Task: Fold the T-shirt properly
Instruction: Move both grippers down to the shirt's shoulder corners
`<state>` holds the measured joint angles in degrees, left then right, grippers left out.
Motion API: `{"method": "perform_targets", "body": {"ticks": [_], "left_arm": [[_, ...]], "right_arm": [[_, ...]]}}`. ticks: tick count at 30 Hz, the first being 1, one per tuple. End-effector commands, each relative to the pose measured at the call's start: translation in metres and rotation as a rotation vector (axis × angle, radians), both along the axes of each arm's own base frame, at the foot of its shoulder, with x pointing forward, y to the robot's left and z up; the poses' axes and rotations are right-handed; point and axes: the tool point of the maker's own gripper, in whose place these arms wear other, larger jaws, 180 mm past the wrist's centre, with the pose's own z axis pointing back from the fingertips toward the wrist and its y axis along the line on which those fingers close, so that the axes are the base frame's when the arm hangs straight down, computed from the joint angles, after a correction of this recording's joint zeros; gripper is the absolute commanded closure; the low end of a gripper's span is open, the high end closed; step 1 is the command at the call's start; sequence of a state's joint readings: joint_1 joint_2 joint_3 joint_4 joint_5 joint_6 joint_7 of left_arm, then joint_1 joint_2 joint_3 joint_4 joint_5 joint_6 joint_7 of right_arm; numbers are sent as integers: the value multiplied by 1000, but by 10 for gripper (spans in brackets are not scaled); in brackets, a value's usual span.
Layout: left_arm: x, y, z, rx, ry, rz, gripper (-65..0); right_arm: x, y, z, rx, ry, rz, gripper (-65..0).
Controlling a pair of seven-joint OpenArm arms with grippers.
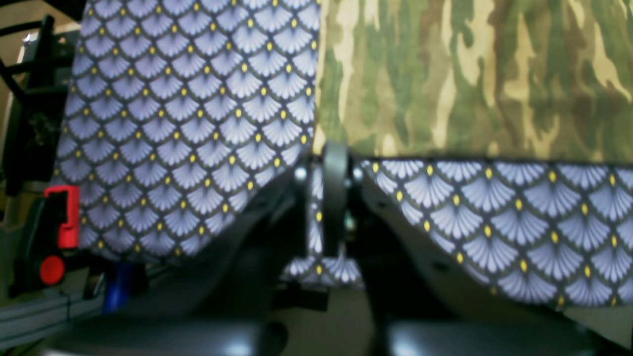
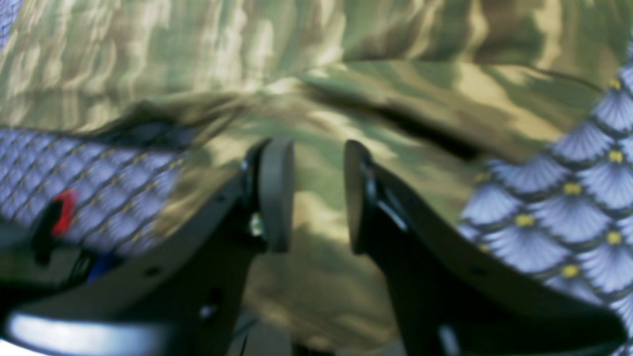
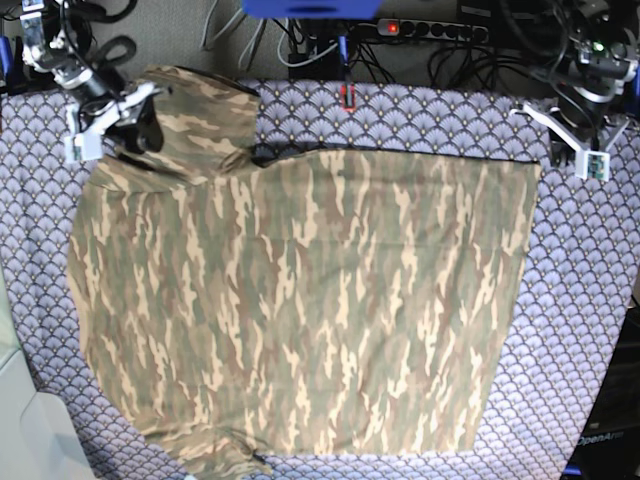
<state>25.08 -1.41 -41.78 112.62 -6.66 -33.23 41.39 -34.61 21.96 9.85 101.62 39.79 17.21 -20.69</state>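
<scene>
The camouflage T-shirt (image 3: 300,300) lies spread flat on the fan-scale table cloth (image 3: 580,300), with one sleeve (image 3: 200,125) at the far left. My right gripper (image 3: 112,122) is at that sleeve. In the right wrist view it (image 2: 316,193) is open, with its pads either side of rumpled camouflage fabric (image 2: 306,123) and holding nothing. My left gripper (image 3: 578,150) hovers just off the shirt's far right corner (image 3: 535,168). In the left wrist view it (image 1: 329,198) looks shut and empty, with its tips at the shirt's corner edge (image 1: 445,99).
Cables and a power strip (image 3: 440,30) run behind the table's far edge. A red clamp (image 1: 67,217) sits at the table's edge in the left wrist view. A pale object (image 3: 25,420) stands at the near left corner.
</scene>
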Motion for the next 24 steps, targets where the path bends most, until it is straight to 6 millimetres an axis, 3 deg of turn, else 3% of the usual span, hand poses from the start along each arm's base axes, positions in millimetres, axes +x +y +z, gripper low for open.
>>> {"method": "perform_targets", "body": {"ticks": [1, 4, 6, 16, 24], "left_arm": [[4, 0, 9, 12, -34, -15, -112], [4, -2, 9, 5, -36, -20, -236], [3, -1, 9, 6, -37, -17, -265], [3, 0, 9, 13, -33, -14, -265], [2, 0, 8, 14, -29, -13, -265]], "right_arm": [[-1, -5, 4, 6, -16, -4, -230], [-2, -15, 5, 13, -39, -13, -260], [-3, -24, 7, 10, -51, -28, -265], [-22, -37, -23, 24, 34, -82, -265], [-33, -34, -50, 52, 108, -87, -264]]}}
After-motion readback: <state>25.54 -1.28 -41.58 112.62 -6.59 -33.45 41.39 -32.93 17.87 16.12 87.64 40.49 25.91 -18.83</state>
